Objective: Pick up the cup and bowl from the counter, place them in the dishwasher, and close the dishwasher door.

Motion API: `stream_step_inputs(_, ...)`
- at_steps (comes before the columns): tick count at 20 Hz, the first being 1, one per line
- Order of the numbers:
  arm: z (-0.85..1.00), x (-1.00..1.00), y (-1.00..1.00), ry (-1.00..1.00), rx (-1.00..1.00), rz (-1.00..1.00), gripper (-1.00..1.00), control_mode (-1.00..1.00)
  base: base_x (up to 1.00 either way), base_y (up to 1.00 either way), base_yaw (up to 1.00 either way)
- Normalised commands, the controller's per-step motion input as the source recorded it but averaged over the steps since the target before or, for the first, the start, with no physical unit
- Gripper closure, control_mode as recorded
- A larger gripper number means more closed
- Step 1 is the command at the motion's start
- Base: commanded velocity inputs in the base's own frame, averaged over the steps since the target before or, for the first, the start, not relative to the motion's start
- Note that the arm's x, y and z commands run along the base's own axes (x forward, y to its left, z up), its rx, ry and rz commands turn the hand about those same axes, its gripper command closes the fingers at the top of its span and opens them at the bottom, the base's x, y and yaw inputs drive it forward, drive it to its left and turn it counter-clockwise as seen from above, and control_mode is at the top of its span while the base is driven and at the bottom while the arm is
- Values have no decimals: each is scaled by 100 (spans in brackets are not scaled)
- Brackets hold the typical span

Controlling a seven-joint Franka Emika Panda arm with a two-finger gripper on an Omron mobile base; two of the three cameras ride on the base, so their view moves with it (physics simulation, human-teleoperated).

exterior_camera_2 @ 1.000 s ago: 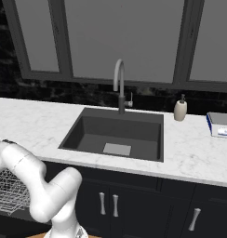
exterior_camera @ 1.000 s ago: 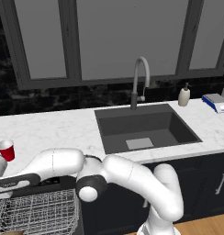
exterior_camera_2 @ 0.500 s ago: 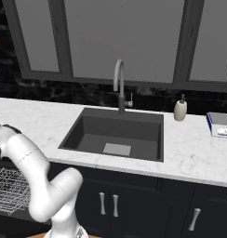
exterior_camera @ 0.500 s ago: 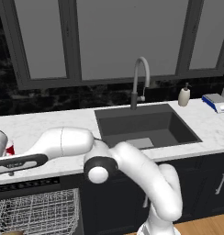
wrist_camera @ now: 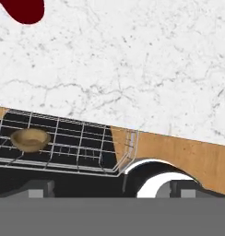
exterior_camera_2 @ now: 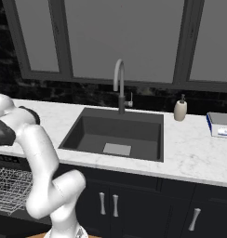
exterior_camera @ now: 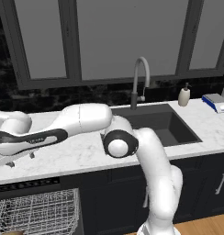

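You see tan wood-like bowl (wrist_camera: pixel 30 139) already in white wire dishwasher rack (wrist_camera: pixel 82 147); red plastic cup (wrist_camera: pixel 23 9) on white marble counter (wrist_camera: pixel 133 64); gripper (wrist_camera: pixel 107 188) jaws spread wide, empty; 2 steps left: cup, door.

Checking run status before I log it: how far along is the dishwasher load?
Bowl already sits in the dishwasher's wire rack. Cup is still on the counter, and the open gripper holds nothing. Left: grasp the cup, rack it, and close the dishwasher door; the rack is still pulled out.

Even, shadowless, sharp rendered light.
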Motion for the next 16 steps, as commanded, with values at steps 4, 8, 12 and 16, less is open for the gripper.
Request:
stream_step_inputs(4, 43, 91, -93, 30, 37, 16, -100, -100, 0, 0, 0)
stream_step_inputs(8, 28, 95, -50, 30, 34, 14, -100, -100, 0, 0, 0)
stream_step_inputs(12, 0, 88, 2, 4, 14, 3, -100, -100, 0, 0, 0)
stream_step_inputs(16, 0, 60, 57, 0, 2, 0, -100, -100, 0, 0, 0)
